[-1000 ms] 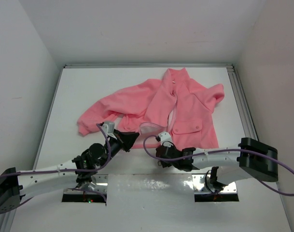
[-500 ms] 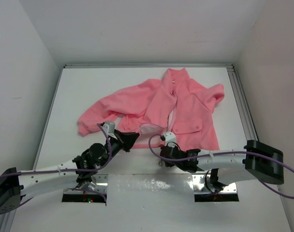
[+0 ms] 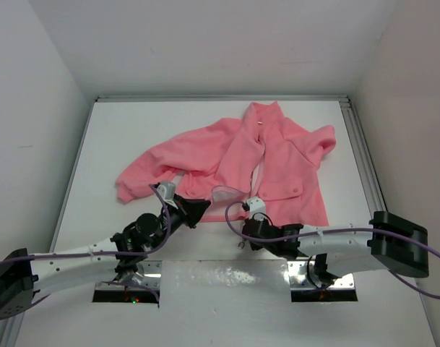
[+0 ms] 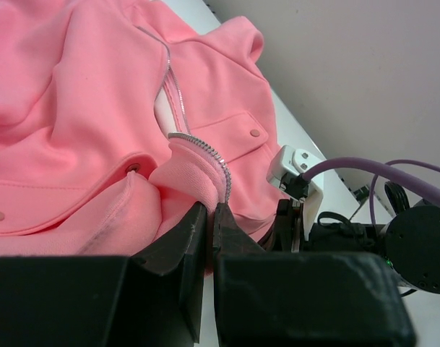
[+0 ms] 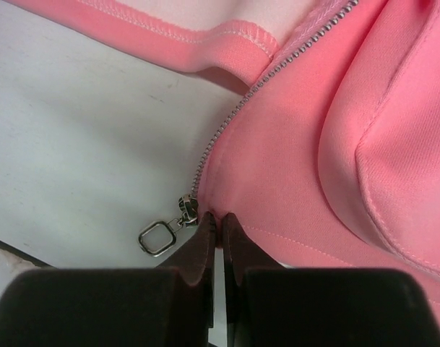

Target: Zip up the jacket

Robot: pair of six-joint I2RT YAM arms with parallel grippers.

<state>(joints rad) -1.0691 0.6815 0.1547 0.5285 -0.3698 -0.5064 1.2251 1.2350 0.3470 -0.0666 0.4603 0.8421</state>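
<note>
A salmon-pink fleece jacket lies face up and unzipped, collar at 12 o'clock, hem at 6, one sleeve trailing toward 9. Its pale zipper gapes, the metal pull at the hem.

From my feed, the jacket is soft, matt fleece cloth; its zipper teeth and pull gleam like metal. The table looks smooth, matt white.
</note>
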